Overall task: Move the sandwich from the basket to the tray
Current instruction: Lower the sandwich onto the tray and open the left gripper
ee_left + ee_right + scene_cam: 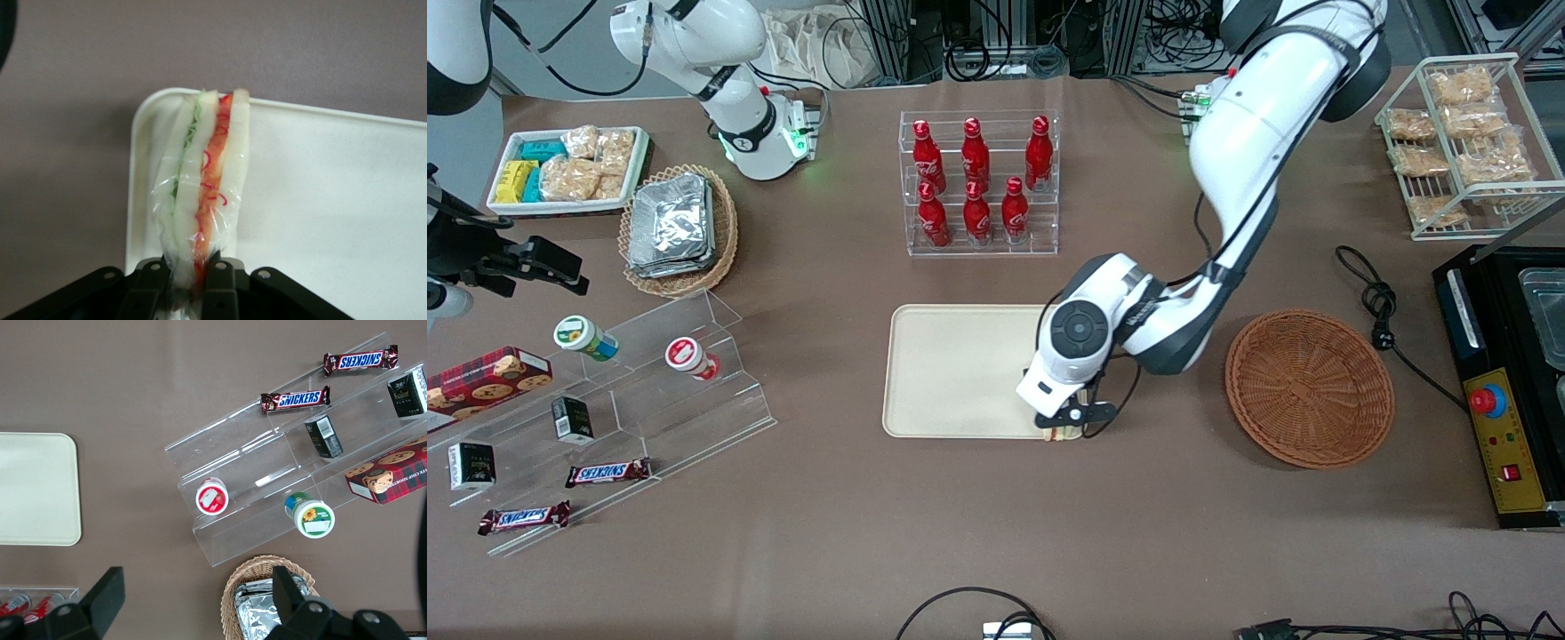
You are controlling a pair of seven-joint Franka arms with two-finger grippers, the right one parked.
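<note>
Hand (190, 283) gripping sandwich (203, 180) over tray (333, 200)

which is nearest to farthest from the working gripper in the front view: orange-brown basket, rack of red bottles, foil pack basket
The gripper, shut on the sandwich, is at the tray corner.
1. Orange-brown basket, beside the tray, toward the working arm's end.
2. Rack of red bottles, farther from the camera.
3. Foil pack basket, toward the parked arm's end.

SNICKERS on two chocolate bars (361, 361) (white lettering), nothing else legible
</note>
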